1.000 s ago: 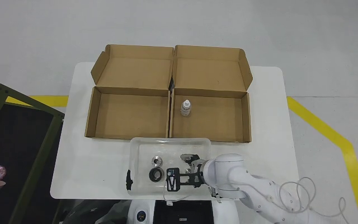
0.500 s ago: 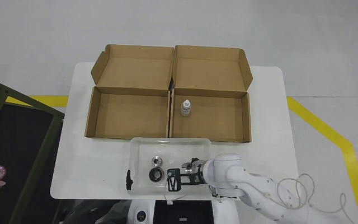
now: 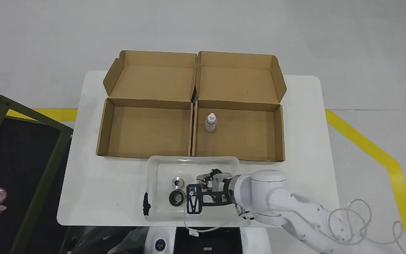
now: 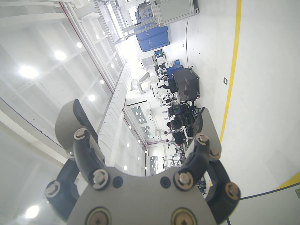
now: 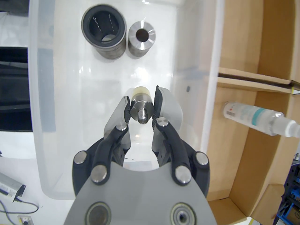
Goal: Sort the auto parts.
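Observation:
My right gripper [image 5: 141, 110] is shut on a small steel part with a threaded stud [image 5: 141, 108], held over the floor of the clear plastic bin [image 5: 42, 118]. Farther along the bin stand a dark hollow cylinder [image 5: 103, 36] and a smaller steel bushing [image 5: 141, 39], side by side. From above, that gripper [image 3: 212, 180] sits inside the bin [image 3: 162, 162], right of the dark cylinder [image 3: 176, 199] and the bushing [image 3: 177, 184]. My left gripper [image 4: 140, 122] is open, pointing out at the room with nothing between its fingers.
Two open cardboard boxes lie beyond the bin: the left box [image 3: 147, 131] holds nothing, the right box [image 3: 247, 133] holds a small white bottle [image 3: 210, 122]. That bottle [image 5: 255, 118] lies just past the bin's wall. A cable runs off the table's near right corner.
The right gripper has shifted slightly away from the robot inside the bin, with the steel part between its fingers. The parts at the bin's left end have stayed put.

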Controlling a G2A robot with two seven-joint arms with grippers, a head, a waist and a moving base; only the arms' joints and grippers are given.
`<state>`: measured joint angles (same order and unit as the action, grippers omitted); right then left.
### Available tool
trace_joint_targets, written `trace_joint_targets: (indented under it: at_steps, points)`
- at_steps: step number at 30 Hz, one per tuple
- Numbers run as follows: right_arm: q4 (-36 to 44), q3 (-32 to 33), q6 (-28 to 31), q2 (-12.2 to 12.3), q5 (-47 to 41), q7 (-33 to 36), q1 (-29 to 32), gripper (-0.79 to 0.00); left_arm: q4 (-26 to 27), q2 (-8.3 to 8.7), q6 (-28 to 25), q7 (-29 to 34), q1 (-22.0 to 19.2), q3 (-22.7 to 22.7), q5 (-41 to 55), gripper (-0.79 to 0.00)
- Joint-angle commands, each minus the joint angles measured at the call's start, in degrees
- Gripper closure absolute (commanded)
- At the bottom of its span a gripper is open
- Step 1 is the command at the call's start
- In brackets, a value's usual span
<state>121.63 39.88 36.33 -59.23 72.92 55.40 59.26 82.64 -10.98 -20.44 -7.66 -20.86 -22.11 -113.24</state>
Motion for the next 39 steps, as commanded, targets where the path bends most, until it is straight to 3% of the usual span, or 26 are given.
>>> trace_joint_targets:
  at_steps: [1,16,28,39]
  points:
    - [1.33,1.39,-0.08,0.31,2.02,-2.86,0.68,0.0,0.0,0.0,0.0,0.0,0.0,0.0,0.0,-0.785]
    - [4.03,11.51,-2.28,2.34,14.16,-20.49,7.32,0.0,0.0,0.0,0.0,0.0,0.0,0.0,0.0,-0.785]
    - [2.06,15.84,-2.59,2.61,13.37,-23.74,9.32,0.0,0.0,0.0,0.0,0.0,0.0,0.0,0.0,-0.785]
    - [-7.48,18.53,-1.9,1.87,4.08,-22.43,5.31,0.0,0.0,0.0,0.0,0.0,0.0,0.0,0.0,-0.785]
